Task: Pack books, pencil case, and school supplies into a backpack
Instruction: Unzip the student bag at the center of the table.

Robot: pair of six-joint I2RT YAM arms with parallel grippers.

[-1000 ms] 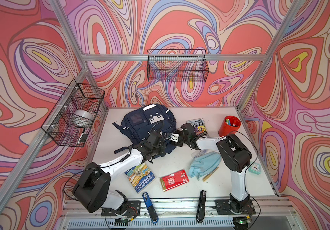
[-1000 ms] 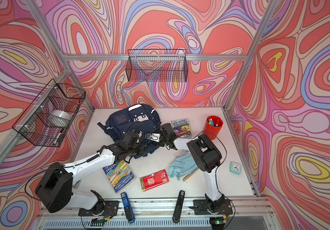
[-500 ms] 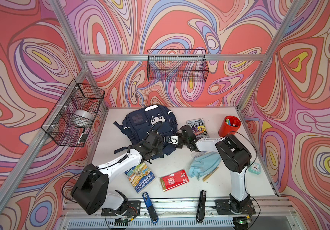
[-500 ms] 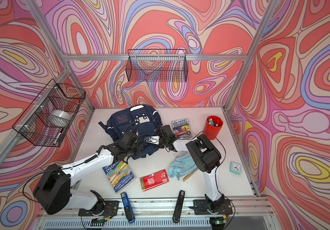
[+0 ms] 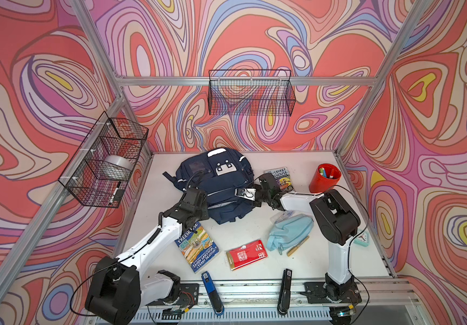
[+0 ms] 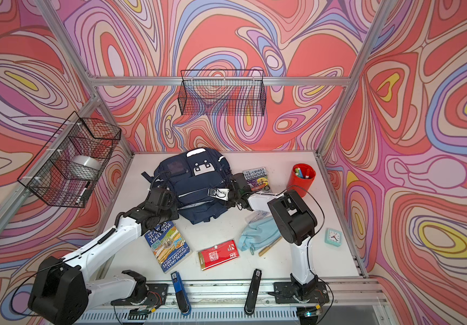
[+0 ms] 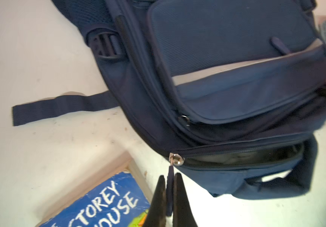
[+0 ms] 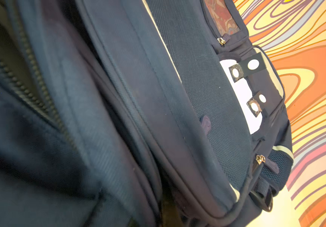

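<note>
A navy backpack (image 5: 221, 180) lies flat toward the back of the white table (image 5: 243, 230). It is soft and floppy, so it will likely sag and slide unless pinned; the zip pull (image 7: 170, 183) looks the surest place to grip. The left hand (image 7: 169, 176) is pinched shut on that pull, beside a partly unzipped pocket (image 7: 242, 157). The right hand (image 5: 255, 197) is closed at the bag's opposite edge, its fingers hidden against cloth; whether they hold any I cannot tell.
</note>
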